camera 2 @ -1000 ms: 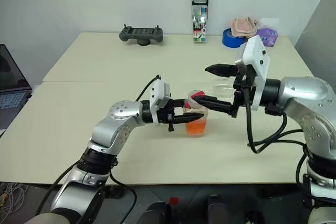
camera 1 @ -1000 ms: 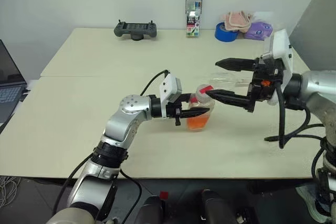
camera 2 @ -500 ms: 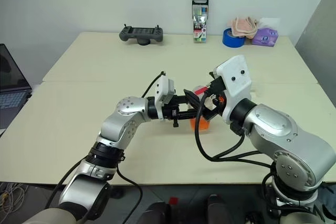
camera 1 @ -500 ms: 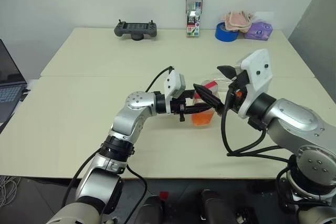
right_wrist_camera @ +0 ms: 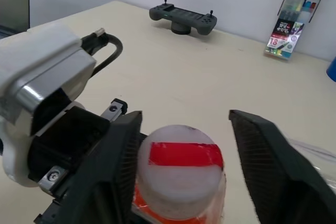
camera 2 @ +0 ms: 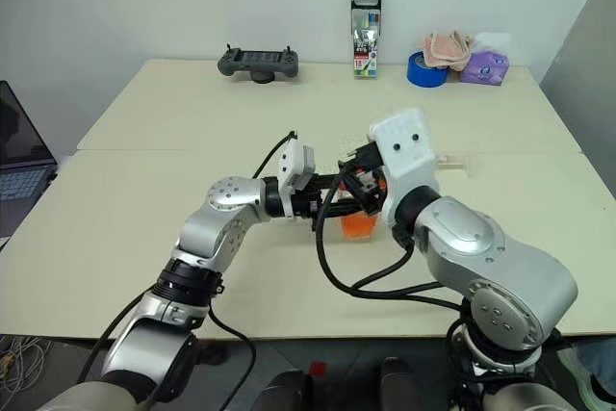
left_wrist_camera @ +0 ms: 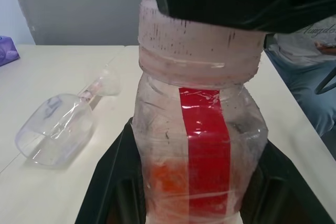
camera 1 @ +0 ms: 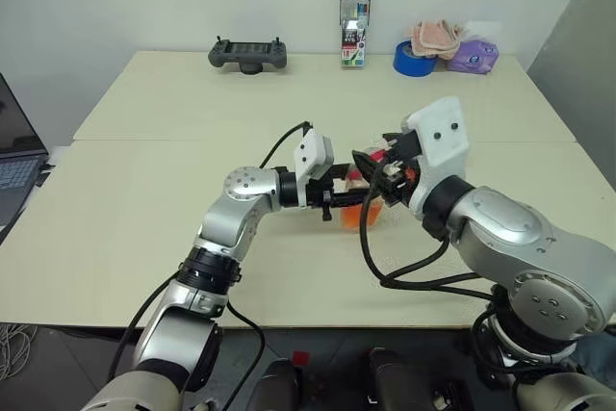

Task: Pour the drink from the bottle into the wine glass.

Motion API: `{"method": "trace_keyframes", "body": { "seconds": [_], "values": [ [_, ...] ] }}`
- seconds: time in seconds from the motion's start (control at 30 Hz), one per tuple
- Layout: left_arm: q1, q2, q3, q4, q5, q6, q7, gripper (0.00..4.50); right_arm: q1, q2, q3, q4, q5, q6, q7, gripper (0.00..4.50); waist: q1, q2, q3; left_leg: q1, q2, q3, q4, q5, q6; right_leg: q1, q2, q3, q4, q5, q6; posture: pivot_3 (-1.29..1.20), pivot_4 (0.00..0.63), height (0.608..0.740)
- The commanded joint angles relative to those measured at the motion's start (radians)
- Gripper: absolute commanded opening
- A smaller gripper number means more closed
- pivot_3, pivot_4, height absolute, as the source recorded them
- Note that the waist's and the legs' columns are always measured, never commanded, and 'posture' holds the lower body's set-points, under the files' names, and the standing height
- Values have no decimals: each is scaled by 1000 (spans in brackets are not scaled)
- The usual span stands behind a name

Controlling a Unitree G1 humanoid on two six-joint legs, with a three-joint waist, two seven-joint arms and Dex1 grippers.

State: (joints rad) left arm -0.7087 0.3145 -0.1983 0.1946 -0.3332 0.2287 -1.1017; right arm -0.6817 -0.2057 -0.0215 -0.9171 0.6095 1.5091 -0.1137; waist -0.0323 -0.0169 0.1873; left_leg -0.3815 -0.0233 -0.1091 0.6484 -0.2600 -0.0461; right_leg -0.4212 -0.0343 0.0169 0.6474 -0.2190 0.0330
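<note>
- Turned the right gripper (right_wrist_camera: 185,119) and shifted it slightly since a second earlier, from beside the bottle's top to straddling it; narrowed its jaws on the way.
- Kept the left gripper (camera 1: 348,201) clamped shut on the bottle's body, holding it upright on the table (camera 1: 173,113), long axis vertical, drink (left_wrist_camera: 165,182) low inside.
- Set the right fingers (right_wrist_camera: 123,150) either side of the cap (right_wrist_camera: 181,169), parted, with a gap visible on one side; gripped nothing yet.
- Judged the coming move a closing on the cap and a twist, with the right arm the one placed for it.
- Found the wine glass (left_wrist_camera: 55,129) lying on its side on the table just beyond the bottle, not standing; needed righting before any pour.
- Noted a controller (camera 1: 248,53), marker pack (camera 1: 354,12) and tape roll (camera 1: 414,60) along the far edge, well apart, blocking nothing.
</note>
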Motion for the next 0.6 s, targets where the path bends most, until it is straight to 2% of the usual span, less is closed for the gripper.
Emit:
{"method": "trace_keyframes", "body": {
  "seconds": [0.03,0.17,0.3,0.37,0.47,0.6],
  "values": [
    [-22,5,28,-15,-5,-34,-6,1689,-2,-12,0,-71,-31,23,2,1425,0,0,0,0,0,0,0,0,0,0,0,0,0,0,0,0,150,740],
    [-25,4,29,-13,-1,-35,-6,1689,-5,-20,-3,-65,-37,32,25,15,0,0,0,0,0,0,0,0,0,0,0,0,0,0,0,0,150,740],
    [-22,5,33,-20,2,-32,-3,1689,-8,-23,-14,-60,-56,7,48,0,0,0,0,0,0,0,0,0,0,0,0,0,0,0,0,0,150,740],
    [-19,8,36,-23,1,-30,-2,1689,-24,11,-47,-55,-60,-41,53,0,0,0,0,0,0,0,0,0,0,0,0,0,0,0,1,0,150,740],
    [-19,8,46,-19,1,-31,5,1689,-42,39,-74,-68,-47,-39,75,547,0,0,0,0,0,0,-1,0,0,0,0,0,0,0,1,0,150,740],
    [-34,-10,60,1,-5,-33,21,1689,-27,75,-76,-83,-48,-1,75,2008,0,0,0,0,0,0,-1,0,0,0,0,0,0,0,0,0,150,740]
  ]
}}
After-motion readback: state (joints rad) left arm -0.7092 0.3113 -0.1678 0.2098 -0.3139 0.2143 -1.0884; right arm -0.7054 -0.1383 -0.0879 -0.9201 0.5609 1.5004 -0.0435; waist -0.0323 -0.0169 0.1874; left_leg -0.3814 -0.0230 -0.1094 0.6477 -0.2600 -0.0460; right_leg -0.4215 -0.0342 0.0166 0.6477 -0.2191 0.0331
